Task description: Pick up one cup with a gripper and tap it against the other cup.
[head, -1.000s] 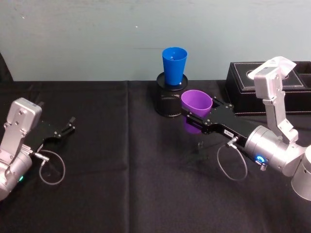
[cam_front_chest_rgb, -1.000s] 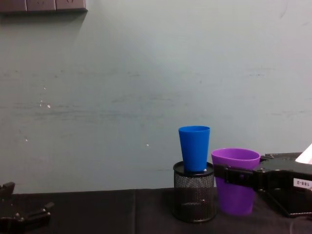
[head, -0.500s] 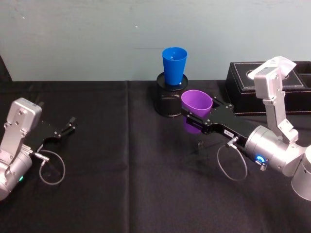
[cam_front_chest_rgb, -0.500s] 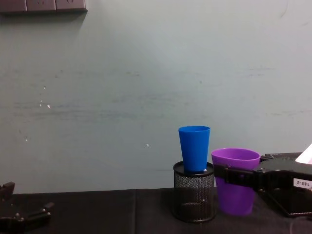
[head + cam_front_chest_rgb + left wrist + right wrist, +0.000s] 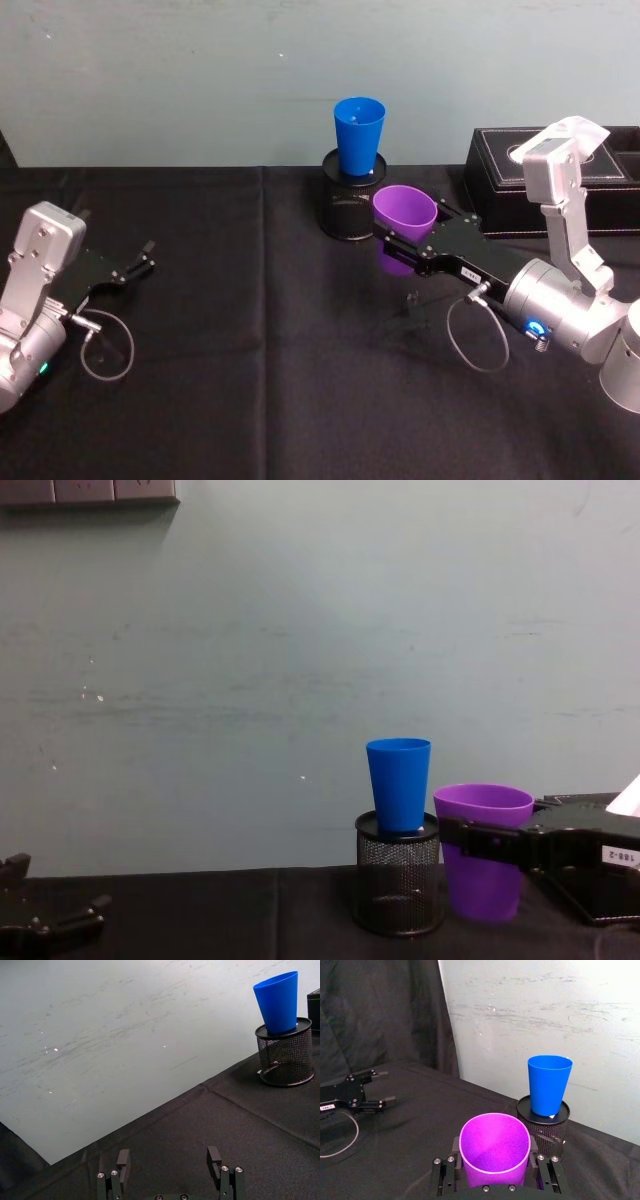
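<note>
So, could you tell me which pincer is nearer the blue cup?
Right. The right pincer, shut on the purple cup, sits just beside the blue cup; the left pincer lies far off to its left.

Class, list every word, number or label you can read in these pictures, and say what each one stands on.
"188-2": white label on the right pincer, which grips the purple cup.
Small label on the open left pincer: too small to read surely; it seems to end in "-1".
No readable text on the blue cup, the mesh pot or the black box.
</note>
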Available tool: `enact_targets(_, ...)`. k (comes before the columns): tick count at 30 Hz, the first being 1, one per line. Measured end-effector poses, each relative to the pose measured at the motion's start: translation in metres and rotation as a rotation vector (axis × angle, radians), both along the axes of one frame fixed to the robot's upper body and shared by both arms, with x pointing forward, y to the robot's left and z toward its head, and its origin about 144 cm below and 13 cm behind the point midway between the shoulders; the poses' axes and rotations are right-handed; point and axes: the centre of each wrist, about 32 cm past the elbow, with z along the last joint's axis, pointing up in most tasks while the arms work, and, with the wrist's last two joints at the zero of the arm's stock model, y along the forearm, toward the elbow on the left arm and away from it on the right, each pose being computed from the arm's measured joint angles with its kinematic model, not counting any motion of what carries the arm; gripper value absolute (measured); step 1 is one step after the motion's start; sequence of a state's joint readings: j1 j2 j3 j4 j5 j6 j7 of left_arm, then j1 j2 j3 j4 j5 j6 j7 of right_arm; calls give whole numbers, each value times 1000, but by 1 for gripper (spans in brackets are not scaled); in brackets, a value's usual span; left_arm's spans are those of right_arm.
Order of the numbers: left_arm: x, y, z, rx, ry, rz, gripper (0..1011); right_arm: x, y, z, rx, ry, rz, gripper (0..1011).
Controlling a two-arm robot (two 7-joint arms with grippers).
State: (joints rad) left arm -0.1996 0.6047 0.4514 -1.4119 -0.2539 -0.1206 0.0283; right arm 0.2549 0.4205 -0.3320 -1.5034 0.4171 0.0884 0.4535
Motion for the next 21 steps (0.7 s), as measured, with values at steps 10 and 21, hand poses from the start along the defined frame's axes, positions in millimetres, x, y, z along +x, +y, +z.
enact_targets(10,0,0,0,0,0,0,1000,0,0,0,0,0,0,730)
enact_targets(21,0,0,0,0,0,0,1000,0,0,0,0,0,0,730)
